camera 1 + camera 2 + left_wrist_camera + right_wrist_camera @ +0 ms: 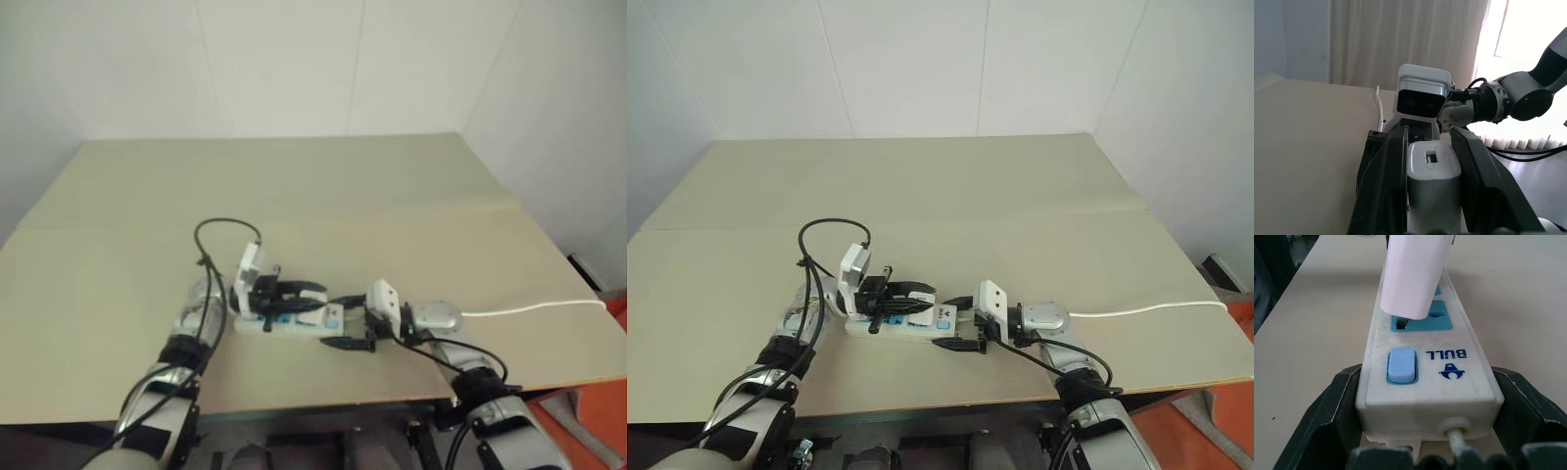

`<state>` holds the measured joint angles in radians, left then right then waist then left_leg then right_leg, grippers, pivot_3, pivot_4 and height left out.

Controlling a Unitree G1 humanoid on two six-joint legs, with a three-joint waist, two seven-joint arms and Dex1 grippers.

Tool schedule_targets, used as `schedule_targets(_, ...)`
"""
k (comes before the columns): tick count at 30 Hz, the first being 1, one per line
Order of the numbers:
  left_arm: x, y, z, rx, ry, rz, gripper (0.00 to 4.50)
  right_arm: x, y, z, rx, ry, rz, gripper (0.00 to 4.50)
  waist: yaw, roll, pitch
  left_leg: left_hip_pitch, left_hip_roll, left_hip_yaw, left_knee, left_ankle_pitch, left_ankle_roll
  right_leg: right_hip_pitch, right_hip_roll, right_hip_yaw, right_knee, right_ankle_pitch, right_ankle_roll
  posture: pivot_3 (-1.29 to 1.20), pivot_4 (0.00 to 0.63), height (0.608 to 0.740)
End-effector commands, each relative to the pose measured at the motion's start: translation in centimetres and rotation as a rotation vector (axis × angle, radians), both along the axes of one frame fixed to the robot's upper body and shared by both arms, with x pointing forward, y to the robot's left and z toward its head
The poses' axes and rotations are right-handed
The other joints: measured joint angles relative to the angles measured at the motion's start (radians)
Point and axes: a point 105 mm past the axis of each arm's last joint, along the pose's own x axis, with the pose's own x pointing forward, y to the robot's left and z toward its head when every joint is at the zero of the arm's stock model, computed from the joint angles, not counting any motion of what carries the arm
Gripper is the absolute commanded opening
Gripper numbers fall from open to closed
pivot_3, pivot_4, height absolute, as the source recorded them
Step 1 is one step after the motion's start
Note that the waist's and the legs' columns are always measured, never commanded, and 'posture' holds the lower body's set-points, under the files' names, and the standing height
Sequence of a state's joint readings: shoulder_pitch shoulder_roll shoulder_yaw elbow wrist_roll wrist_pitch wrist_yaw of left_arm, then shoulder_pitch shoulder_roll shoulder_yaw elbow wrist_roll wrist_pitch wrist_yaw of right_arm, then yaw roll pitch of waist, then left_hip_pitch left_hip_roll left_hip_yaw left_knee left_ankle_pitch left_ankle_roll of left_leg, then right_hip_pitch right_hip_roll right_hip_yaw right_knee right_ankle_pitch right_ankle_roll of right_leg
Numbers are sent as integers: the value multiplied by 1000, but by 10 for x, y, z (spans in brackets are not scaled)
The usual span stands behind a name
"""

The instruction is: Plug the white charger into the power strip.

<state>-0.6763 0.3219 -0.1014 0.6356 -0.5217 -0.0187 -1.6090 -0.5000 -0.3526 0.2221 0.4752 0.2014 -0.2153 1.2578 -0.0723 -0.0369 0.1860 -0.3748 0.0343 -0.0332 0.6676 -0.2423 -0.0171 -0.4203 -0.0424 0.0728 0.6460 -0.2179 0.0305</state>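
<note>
Lowering the charger (pixel 1413 276) onto the strip's (pixel 1427 382) outlet nearest the switch.

The left hand (pixel 906 299) is clenched on the charger, which stands over that blue outlet with its prongs apparently at the slots, not seated. The right hand (pixel 1425 431) cups the strip's cord end, one finger along each side. The strip lies on the table (pixel 323 186) with its length running hand to hand, so the push goes straight down.
</note>
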Motion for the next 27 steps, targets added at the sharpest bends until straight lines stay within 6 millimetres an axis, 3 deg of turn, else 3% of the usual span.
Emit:
schedule_targets(1,2,1,6,-2,-40,0,1023,-8,5,-9,-33,21,34,3440,0,0,0,0,0,0,0,0,0,0,0,0,0,0,0,0,150,740)
schedule_targets(11,-1,4,-4,26,-60,4,1023,-8,7,-10,-34,16,33,3440,0,0,0,0,0,0,0,0,0,0,0,0,0,0,1,0,150,740)
schedule_targets(27,-4,28,-2,18,-72,50,1023,-8,11,-13,-34,15,34,3440,-2,0,0,1,0,0,-1,0,0,0,0,0,0,-4,6,0,150,740)
